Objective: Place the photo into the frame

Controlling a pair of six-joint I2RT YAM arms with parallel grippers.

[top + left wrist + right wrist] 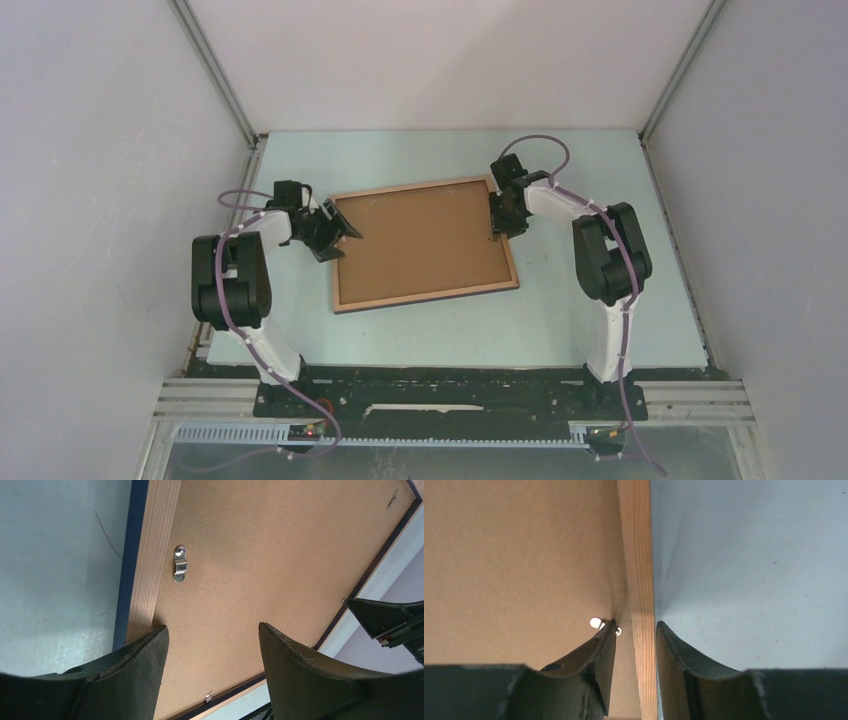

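Note:
The frame (pixel 430 297) lies face down on the table, its brown wood side up. The photo (pixel 425 240) sits inside it, showing only its plain fibreboard back. My left gripper (pixel 338 232) is open above the frame's left side; in the left wrist view its fingers (pixel 212 630) stand wide over the photo back (pixel 270 555), beside the wood rail (pixel 155 555). My right gripper (pixel 635 625) straddles the right rail (pixel 639 555): one finger touches a small metal tab (pixel 596 623) on the photo back (pixel 514 555), the other stands on the table side. A narrow gap shows beside the rail.
A metal hanger clip (pixel 180 564) sits on the photo back near the left rail. The pale table (pixel 629 191) surrounds the frame, with white enclosure walls (pixel 100 200) at the left, right and back. The right gripper's body (pixel 390 620) shows at the frame's far edge.

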